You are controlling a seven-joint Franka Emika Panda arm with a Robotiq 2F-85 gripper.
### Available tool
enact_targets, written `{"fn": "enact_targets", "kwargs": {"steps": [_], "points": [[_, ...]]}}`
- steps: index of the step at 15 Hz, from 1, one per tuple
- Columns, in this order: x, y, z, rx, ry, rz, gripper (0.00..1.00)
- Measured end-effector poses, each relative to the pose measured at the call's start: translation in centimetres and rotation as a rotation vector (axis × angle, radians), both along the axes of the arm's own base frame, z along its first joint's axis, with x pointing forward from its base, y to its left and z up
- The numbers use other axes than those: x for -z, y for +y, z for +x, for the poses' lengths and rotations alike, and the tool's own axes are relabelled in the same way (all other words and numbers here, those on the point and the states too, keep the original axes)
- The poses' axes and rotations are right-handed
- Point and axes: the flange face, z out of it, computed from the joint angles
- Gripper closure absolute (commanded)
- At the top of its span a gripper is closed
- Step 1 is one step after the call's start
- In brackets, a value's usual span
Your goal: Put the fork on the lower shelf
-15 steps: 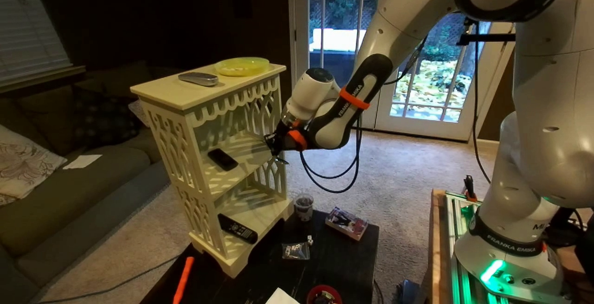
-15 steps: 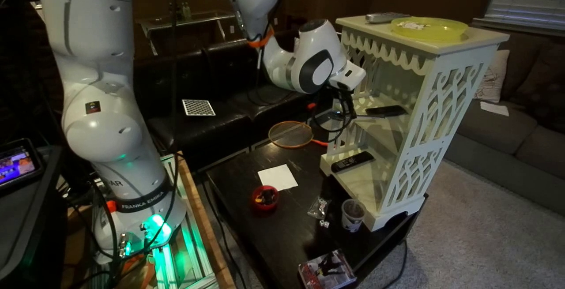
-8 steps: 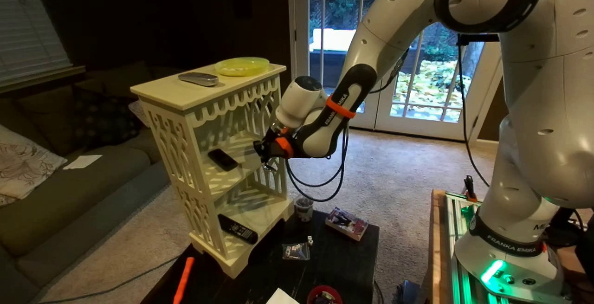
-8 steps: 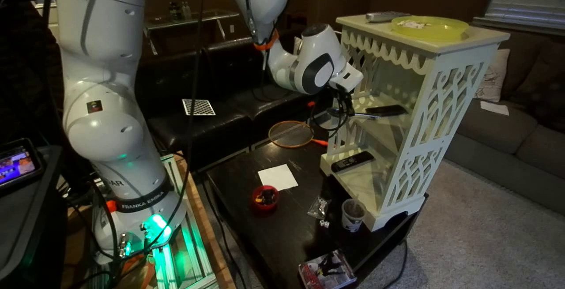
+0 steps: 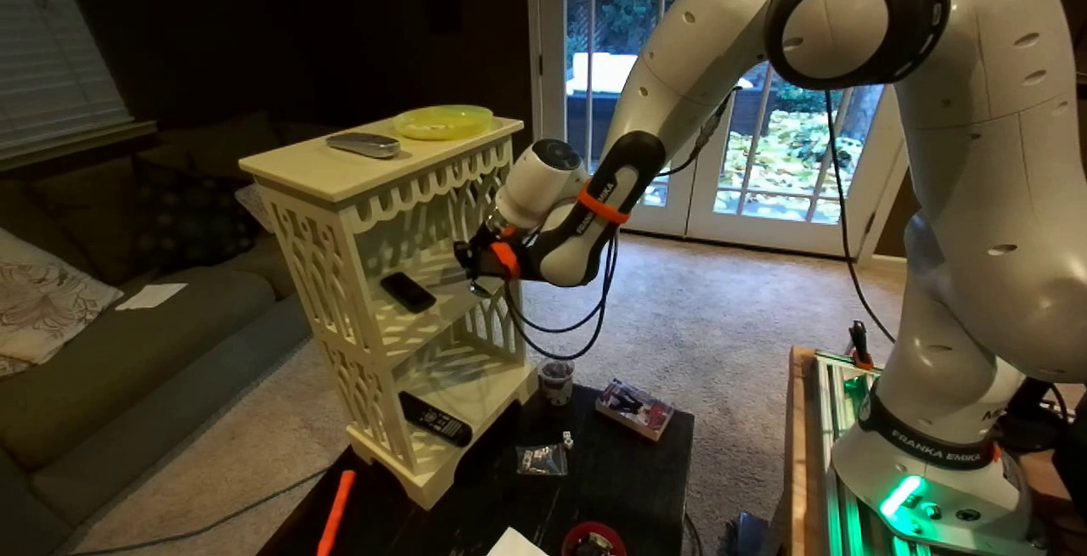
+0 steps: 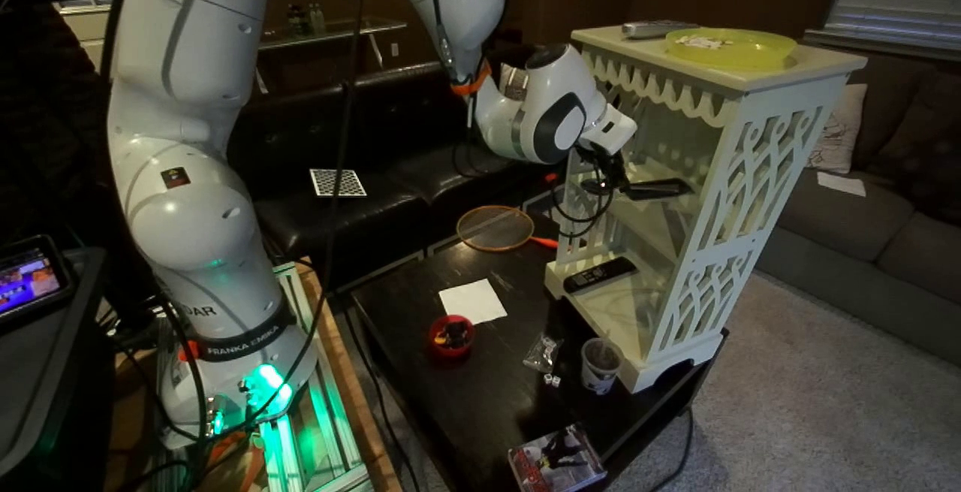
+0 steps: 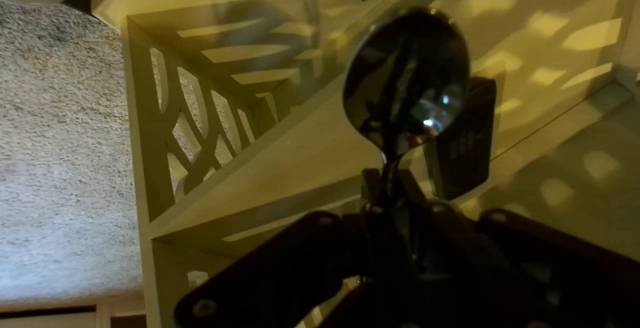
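Note:
The utensil in my gripper (image 7: 389, 180) looks like a spoon (image 7: 406, 80), with a round shiny bowl pointing away from the fingers; no fork shows. The fingers are shut on its handle. The spoon also shows in an exterior view (image 5: 480, 289), below the fingers. The lower shelf (image 5: 401, 332) is the cream-white middle tier of the rack, also in the wrist view (image 7: 300, 160). My gripper, seen in both exterior views (image 5: 472, 263) (image 6: 612, 176), is at the rack's open front, a little above this tier. The spoon appears apart from the shelf surface, though the exact gap is unclear.
A black phone (image 5: 408, 291) lies on the middle tier. A remote (image 5: 436, 418) lies on the bottom tier. The scalloped trim (image 5: 433, 191) hangs from the top board above the opening. A yellow plate (image 6: 730, 49) is on top. A cup (image 6: 601, 366) stands by the rack's foot.
The gripper with the spoon has moved toward the rack's opening, dipping and then rising slightly. The spoon has turned with the hand. The rack and the things on it have not moved.

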Motion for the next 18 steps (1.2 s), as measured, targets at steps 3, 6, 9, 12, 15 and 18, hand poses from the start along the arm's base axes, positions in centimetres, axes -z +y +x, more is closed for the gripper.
{"fn": "enact_targets", "kwargs": {"steps": [3,6,9,12,15,18], "points": [[1.2,0.6,1.7,0.001,-0.009,-0.002,0.98],[2.5,1.3,3.2,0.005,-0.032,0.001,0.98],[3.4,1.0,4.5,0.023,-0.057,-0.007,0.98],[4.2,0.6,5.4,0.044,-0.069,-0.015,0.98],[5.0,0.2,6.0,0.063,-0.079,-0.019,0.98],[5.5,-0.2,6.7,0.077,-0.087,-0.022,0.98]]}}
